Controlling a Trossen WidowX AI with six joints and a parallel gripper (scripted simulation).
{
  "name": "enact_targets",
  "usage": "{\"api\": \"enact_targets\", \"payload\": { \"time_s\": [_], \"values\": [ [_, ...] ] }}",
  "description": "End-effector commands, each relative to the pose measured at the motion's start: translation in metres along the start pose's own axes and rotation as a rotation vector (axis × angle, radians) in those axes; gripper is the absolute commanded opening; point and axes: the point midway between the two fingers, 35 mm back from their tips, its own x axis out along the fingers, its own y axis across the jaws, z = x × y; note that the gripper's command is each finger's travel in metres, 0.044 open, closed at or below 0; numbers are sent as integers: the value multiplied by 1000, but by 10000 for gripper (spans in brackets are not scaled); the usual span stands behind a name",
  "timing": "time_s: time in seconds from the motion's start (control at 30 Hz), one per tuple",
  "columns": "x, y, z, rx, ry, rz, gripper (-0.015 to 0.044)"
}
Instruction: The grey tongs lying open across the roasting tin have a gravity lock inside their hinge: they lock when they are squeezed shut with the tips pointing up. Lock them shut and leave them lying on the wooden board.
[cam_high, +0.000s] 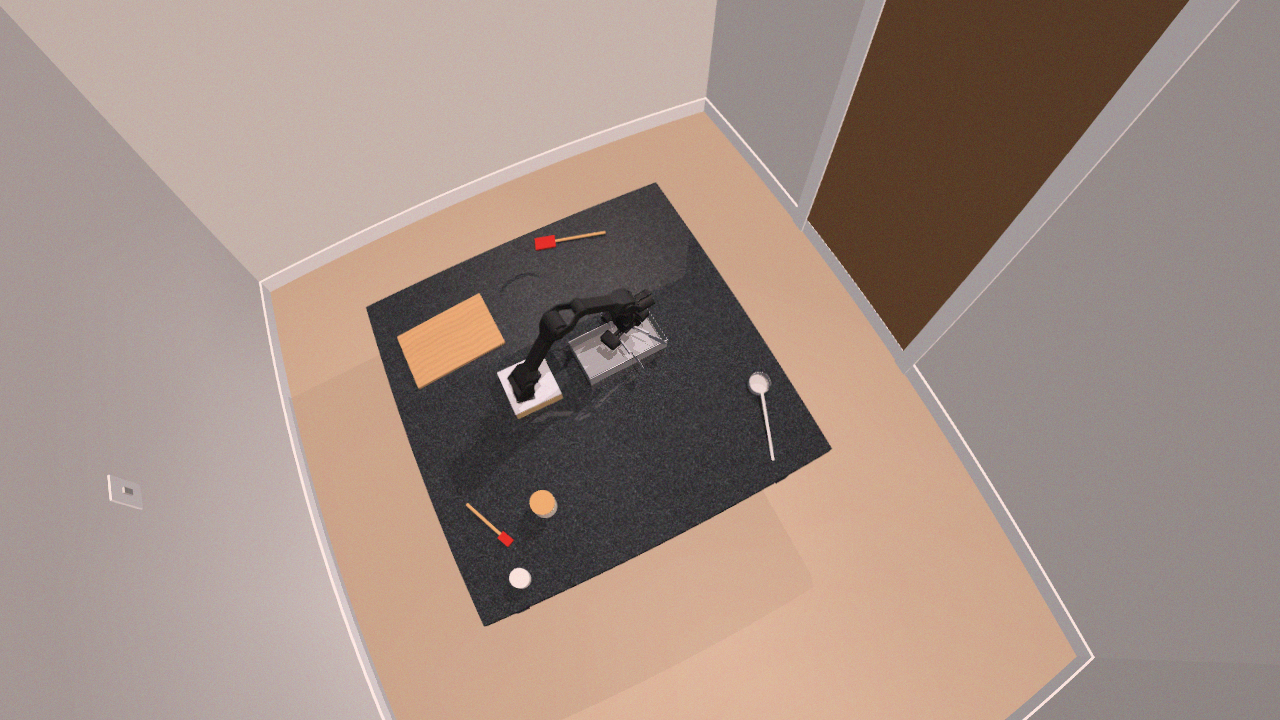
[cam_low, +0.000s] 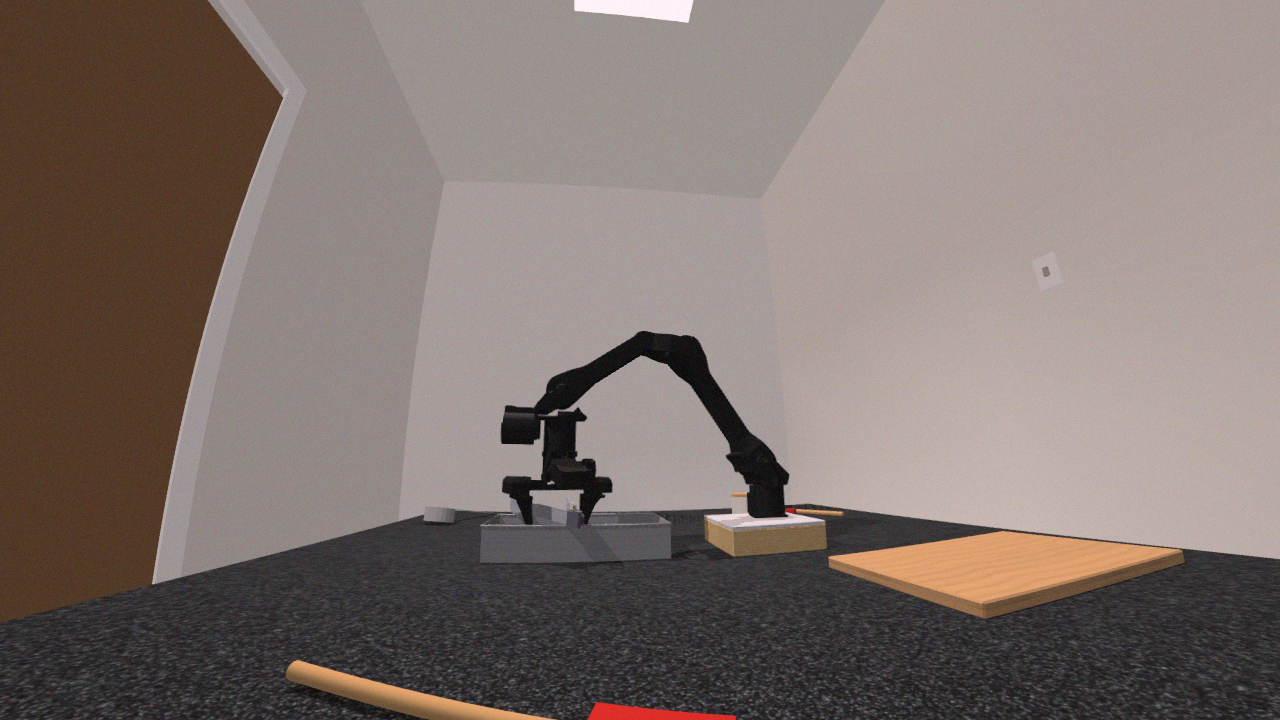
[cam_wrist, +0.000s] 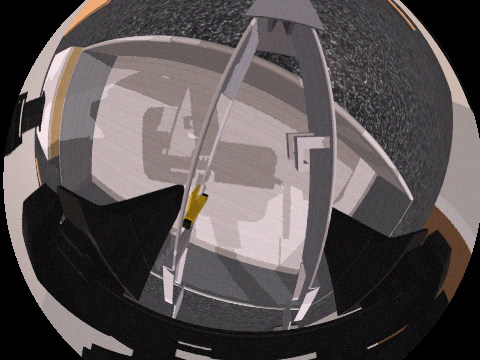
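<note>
The grey tongs (cam_wrist: 320, 95) (cam_low: 559, 513) lie open across the roasting tin (cam_wrist: 75, 125) (cam_high: 617, 368) (cam_low: 617, 542). In the wrist view their hinge is at the top, past one rim, and their tips reach the opposite rim at the bottom. A small yellow part (cam_wrist: 196, 210) shows beside the left arm. My gripper (cam_wrist: 252, 202) (cam_low: 556, 522) is open and low at the tin, one finger outside each arm. The left finger is very close to its arm; I cannot tell whether they touch. The wooden board (cam_high: 450, 340) (cam_low: 1002, 564) lies flat, away from the tongs.
Two red-headed spatulas (cam_high: 545, 242) (cam_high: 505, 539) lie near the table edges. A white long-handled ladle (cam_high: 759, 383) is at the right in the top view. A wooden-lidded jar (cam_high: 542, 502) and a white round pot (cam_high: 519, 577) stand near the bottom. My base plate (cam_high: 551, 391) is between tin and board.
</note>
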Motion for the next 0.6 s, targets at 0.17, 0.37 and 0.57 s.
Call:
{"api": "enact_targets", "payload": {
  "time_s": [0.17,0.37,0.57],
  "values": [
    [1,0,0,0,0,1,367],
    [1,0,0,0,0,1,327],
    [1,0,0,0,0,1,287]
  ]
}}
